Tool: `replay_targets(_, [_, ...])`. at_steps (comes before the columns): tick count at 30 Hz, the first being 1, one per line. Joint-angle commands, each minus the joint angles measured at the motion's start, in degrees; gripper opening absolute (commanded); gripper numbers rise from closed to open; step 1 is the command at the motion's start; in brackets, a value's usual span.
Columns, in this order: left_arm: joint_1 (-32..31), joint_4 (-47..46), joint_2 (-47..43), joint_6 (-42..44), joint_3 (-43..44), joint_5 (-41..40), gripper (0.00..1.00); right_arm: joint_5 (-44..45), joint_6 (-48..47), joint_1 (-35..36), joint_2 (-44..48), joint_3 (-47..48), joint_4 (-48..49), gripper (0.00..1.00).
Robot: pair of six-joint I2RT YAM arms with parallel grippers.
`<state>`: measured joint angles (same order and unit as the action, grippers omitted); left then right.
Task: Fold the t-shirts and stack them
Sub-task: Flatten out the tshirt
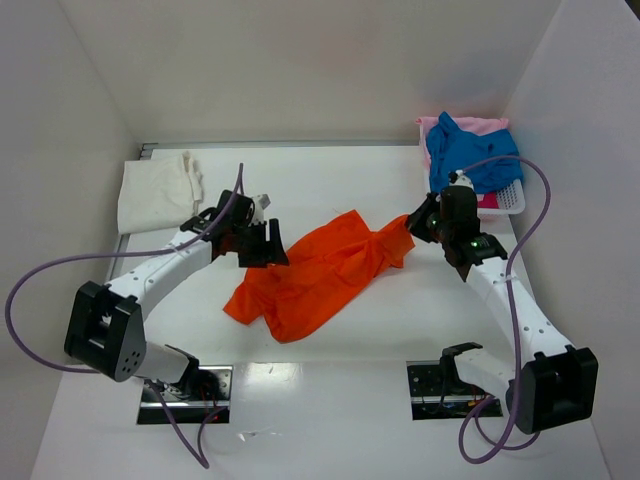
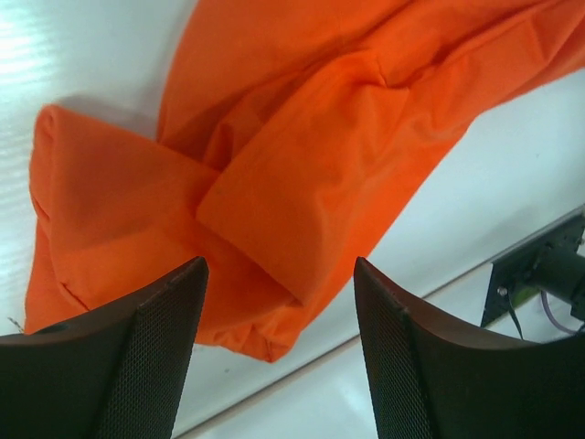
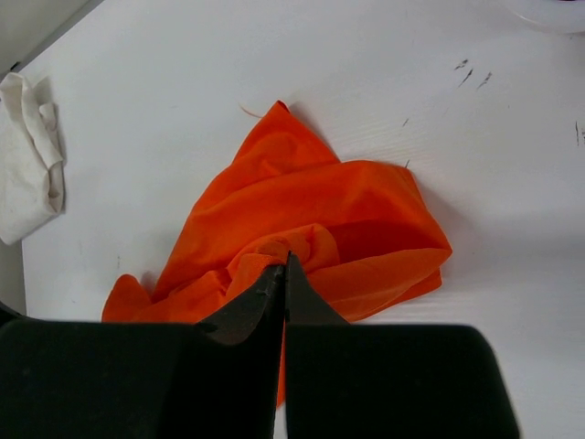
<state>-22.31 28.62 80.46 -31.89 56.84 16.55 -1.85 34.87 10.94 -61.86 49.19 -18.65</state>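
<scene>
The white desk (image 1: 330,400), the largest element, fills the overhead view and carries everything shown. We see the orange t-shirt (image 1: 320,270) lying crumpled across the middle of the desk, in a band that runs from nearer the left edge and near edge up toward the right edge. Its left part spreads in loose, overlapping folds, while its right end narrows to a point. The cream-white t-shirt (image 1: 155,190) lies folded in the far left corner, well apart from the orange one. In the far right corner stands a white basket (image 1: 510,203). It holds the blue t-shirt (image 1: 475,160), heaped on top, and the pink t-shirt (image 1: 480,125), which shows behind it at the far rim. The left hand (image 1: 262,243) sits at the far left side of the orange t-shirt. In its wrist view the two dark fingers (image 2: 137,366) stand wide apart with nothing between them, and the folded orange cloth (image 2: 302,165) is visible beyond the gap. We cannot tell whether the fingers touch the cloth. The right hand (image 1: 420,222) sits at the narrowed right end of the garment. In its wrist view the fingers (image 3: 265,302) are pressed together, pinching a gathered bit of the orange fabric (image 3: 311,210) at their tips. The cream-white t-shirt (image 3: 27,155) appears at the left of that view.
</scene>
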Motion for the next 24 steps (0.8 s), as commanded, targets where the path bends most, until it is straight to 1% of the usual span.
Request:
replay_targets(1, [0.16, -4.27, 0.4, -0.98, -0.06, -2.4, 0.73, 1.32, -0.16, -0.57, -0.1, -0.15, 2.57, 0.02])
replay_targets(4, [0.16, -5.56, 0.93, -2.02, -1.38, -2.49, 0.73, 1.32, -0.16, -0.57, -0.1, -0.15, 2.57, 0.02])
replay_targets(7, [0.16, -6.64, 2.7, -2.12, -2.61, -0.95, 0.73, 1.32, -0.16, -0.57, -0.54, -0.68, 3.1, 0.02])
replay_targets(16, [0.16, -6.74, 4.16, -2.12, -3.84, -0.12, 0.71, 1.32, -0.16, -0.57, -0.63, -1.09, 3.1, 0.03])
replay_targets(21, [0.16, -7.35, 6.13, -1.6, -3.84, 1.64, 0.62, 0.8, -0.16, -0.57, -0.63, -1.21, 3.1, 0.03])
replay_targets(24, [-0.37, -7.75, 6.82, -0.98, -3.84, 2.25, 0.5, 0.8, -0.16, -0.57, -0.63, -1.21, 3.1, 0.03])
